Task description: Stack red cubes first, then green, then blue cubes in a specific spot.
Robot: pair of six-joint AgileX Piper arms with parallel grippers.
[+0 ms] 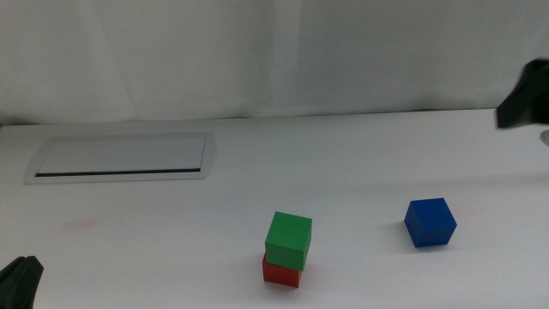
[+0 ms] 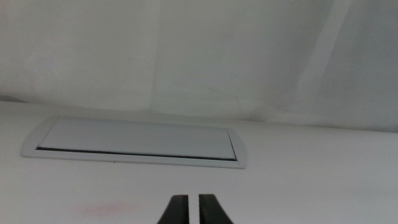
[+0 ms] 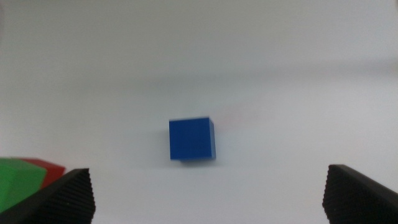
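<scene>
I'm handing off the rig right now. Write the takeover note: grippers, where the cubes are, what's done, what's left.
Right gripper: jaws open wide, empty, above the table with the blue cube lying ahead of it between the jaws' line.
Left gripper: jaws shut, empty, waiting at the table's near left corner, facing the grey-rimmed panel.
Done: green cube sits on the red cube, slightly offset.
Left: pick the blue cube, lying alone on the table to the stack's right, and set it on the green cube.

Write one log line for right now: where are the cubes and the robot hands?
stack: green cube on red cube | blue cube: alone on table, unstacked | right gripper: open, facing blue cube | left gripper: nearly closed, waiting
</scene>
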